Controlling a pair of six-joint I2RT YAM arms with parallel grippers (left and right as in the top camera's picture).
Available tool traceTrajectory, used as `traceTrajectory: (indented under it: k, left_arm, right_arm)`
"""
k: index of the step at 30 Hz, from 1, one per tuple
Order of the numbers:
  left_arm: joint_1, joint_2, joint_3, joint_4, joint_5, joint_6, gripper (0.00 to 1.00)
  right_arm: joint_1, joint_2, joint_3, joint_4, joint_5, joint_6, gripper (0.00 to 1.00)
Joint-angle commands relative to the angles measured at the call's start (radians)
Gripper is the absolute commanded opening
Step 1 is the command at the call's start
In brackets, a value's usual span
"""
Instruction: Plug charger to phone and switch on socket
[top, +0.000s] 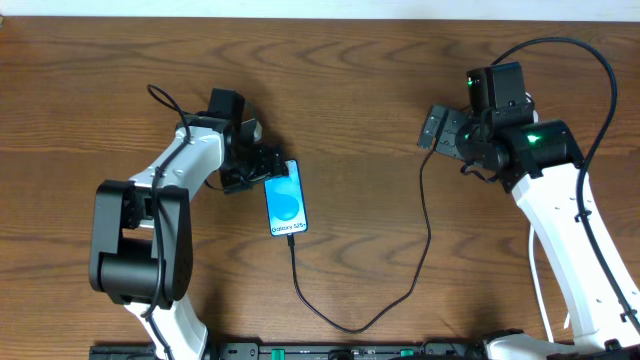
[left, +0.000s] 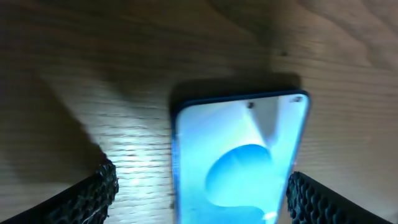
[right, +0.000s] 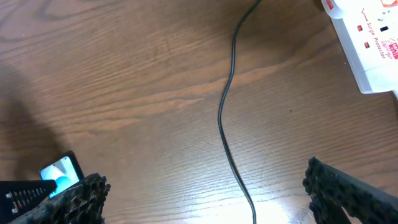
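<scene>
A slim smartphone with a bright blue screen (top: 286, 198) lies flat on the brown wood-grain tabletop (top: 360, 80), left of centre. The left gripper (top: 268, 168) hovers at its top end with its 2 fingers (left: 93, 193) spread wide. They flank the phone without clamping it.

A long thin black charger cable (top: 425, 230) meets the phone's lower edge, loops toward the front edge and runs up to the right gripper (top: 437, 130). That gripper also stands apart and holds nothing.

In the right wrist view the cable crosses the wood between its fingers. A narrow white power strip with red marks (right: 367, 43) lies beyond, partly cut off by the frame.
</scene>
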Motion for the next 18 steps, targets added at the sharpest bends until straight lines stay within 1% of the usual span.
traceTrajectory:
  k: [1, 5, 9, 12, 18]
  left_arm:
    - [0.003, 0.018, -0.007, -0.019, -0.136, 0.025, 0.9]
    - [0.003, -0.014, 0.042, -0.06, -0.167, 0.114, 0.9]
    - [0.003, -0.072, 0.112, -0.124, -0.254, 0.143, 0.91]
    - [0.003, -0.148, 0.165, -0.171, -0.275, 0.18, 0.91]
    - [0.003, -0.358, 0.208, -0.211, -0.275, 0.186, 0.91]
  right_arm:
    - [-0.006, -0.019, 0.005, -0.002, 0.001, 0.005, 0.99]
    - [-0.006, -0.019, 0.005, 0.003, 0.002, 0.005, 0.99]
    - [-0.006, -0.019, 0.005, 0.005, 0.002, 0.005, 0.99]
    - [-0.006, -0.011, 0.005, 0.005, 0.002, 0.005, 0.99]
    - [-0.006, 0.018, 0.005, 0.004, 0.002, 0.005, 0.99]
